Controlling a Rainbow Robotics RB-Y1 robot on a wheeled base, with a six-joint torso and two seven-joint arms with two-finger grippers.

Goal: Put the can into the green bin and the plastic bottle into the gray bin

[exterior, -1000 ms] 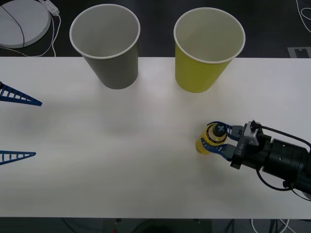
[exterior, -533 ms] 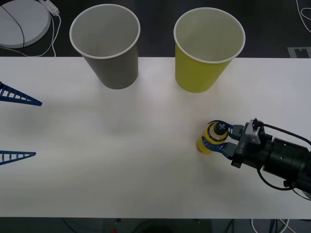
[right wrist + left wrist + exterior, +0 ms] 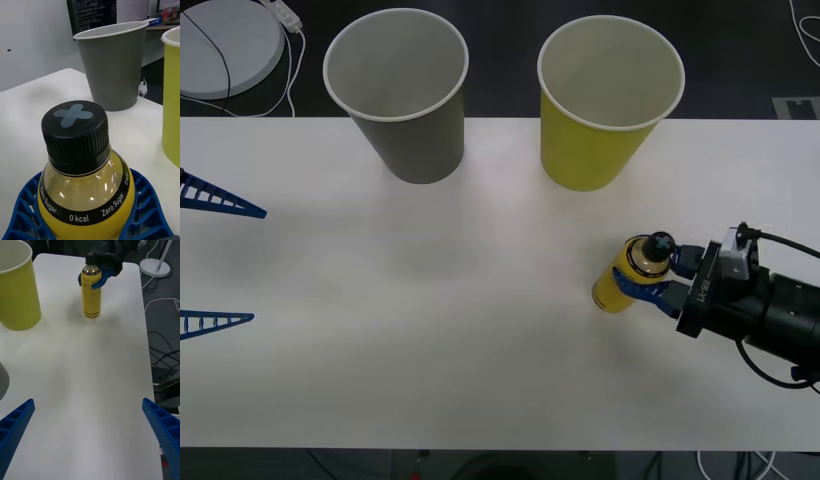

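The right gripper is clamped around the neck and shoulder of the plastic bottle, just under its black cap, on the near right of the white table. The bottle looks slightly lifted or tilted, though whether its base is clear of the table is hard to tell. The left gripper waits spread wide at the near left edge, holding nothing.

The grip is high on the bottle, so the heavy lower body could swing or slip out during the carry. The gray bin stands at the far left, beyond the yellow-green bin, which sits just right of centre and nearer the bottle. A low pass could knock the yellow-green bin over, or the bottle could be released into it by mistake.

Compared with a second ago, the bottle and right gripper have shifted a little to the right, and the bottle shows more of its side. Both bins and the left gripper are unchanged.
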